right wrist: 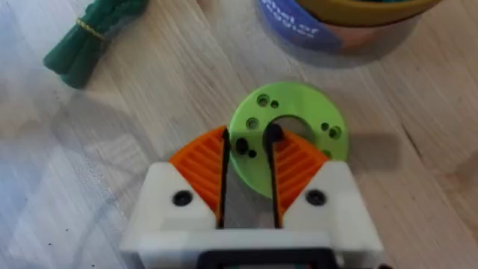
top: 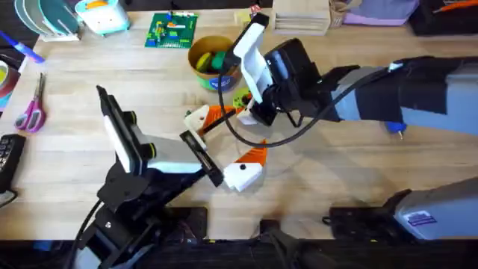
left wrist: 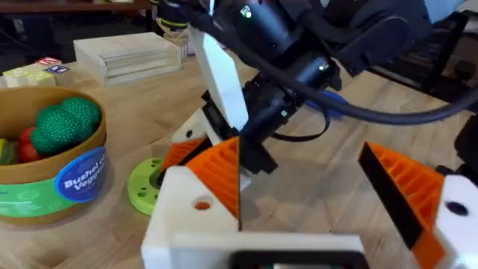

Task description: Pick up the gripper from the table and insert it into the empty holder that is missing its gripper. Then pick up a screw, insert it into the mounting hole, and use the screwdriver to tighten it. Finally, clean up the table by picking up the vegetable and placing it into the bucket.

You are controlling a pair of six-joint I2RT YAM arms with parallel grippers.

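Observation:
My right gripper [right wrist: 248, 149] is part open over the rim of a green round disc [right wrist: 287, 131] that lies flat on the table beside the bucket [top: 209, 60]. One finger sits in the disc's centre hole. The vegetable [right wrist: 89, 37], a dark green bundle, lies a little beyond the disc. The tan bucket [left wrist: 52, 164] holds green and red toy produce. My left gripper [left wrist: 302, 172] hangs open just in front of the right gripper [left wrist: 187, 146], with nothing between its orange pads. The loose gripper, the holder and the screws are hidden. A blue bit [top: 394, 128] peeks from under the right arm.
Pink-handled scissors [top: 31, 108] lie at the left, with a dark handset [top: 7, 157] at the left edge. A green brick plate [top: 172, 30] and wooden blocks [top: 299, 15] stand along the back. Both arms crowd the table's middle.

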